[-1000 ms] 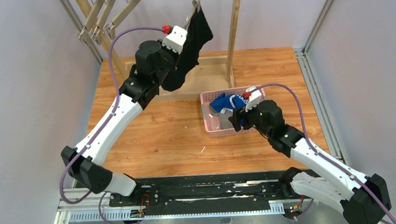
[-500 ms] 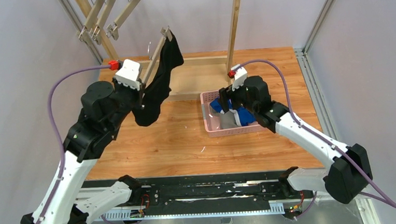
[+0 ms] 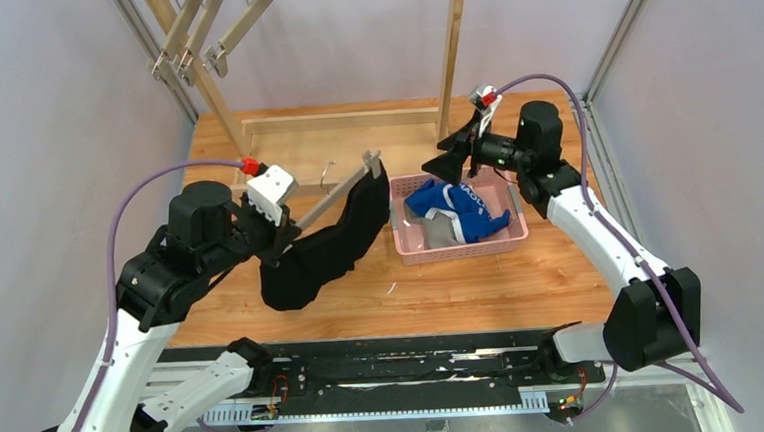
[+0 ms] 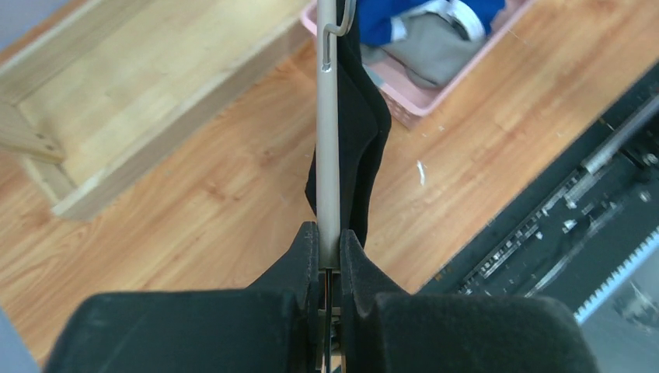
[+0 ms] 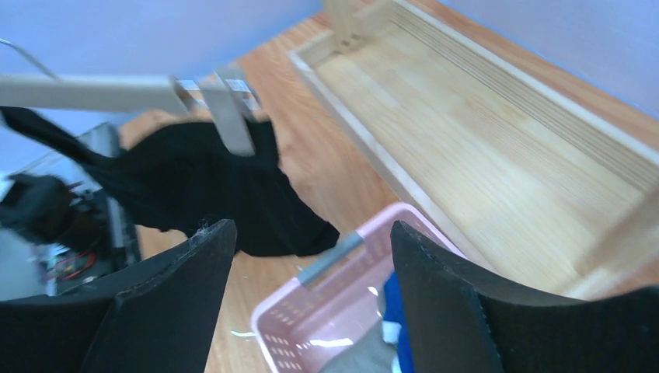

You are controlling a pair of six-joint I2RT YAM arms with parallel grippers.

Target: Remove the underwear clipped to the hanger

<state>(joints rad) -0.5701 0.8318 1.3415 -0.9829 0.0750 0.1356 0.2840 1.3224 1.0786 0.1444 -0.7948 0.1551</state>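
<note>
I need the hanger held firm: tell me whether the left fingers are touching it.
Touching. The left wrist view shows both left fingers pressed against the hanger bar, with no gap on either side.

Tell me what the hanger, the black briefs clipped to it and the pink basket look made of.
Hanger: a pale, matte, flat bar, likely wood, though plastic is possible. Its grey clip looks like metal.
Black briefs: soft matte fabric, hanging limp in folds.
Pink basket: probably moulded plastic, judging by its uniform colour and perforated walls.
</note>
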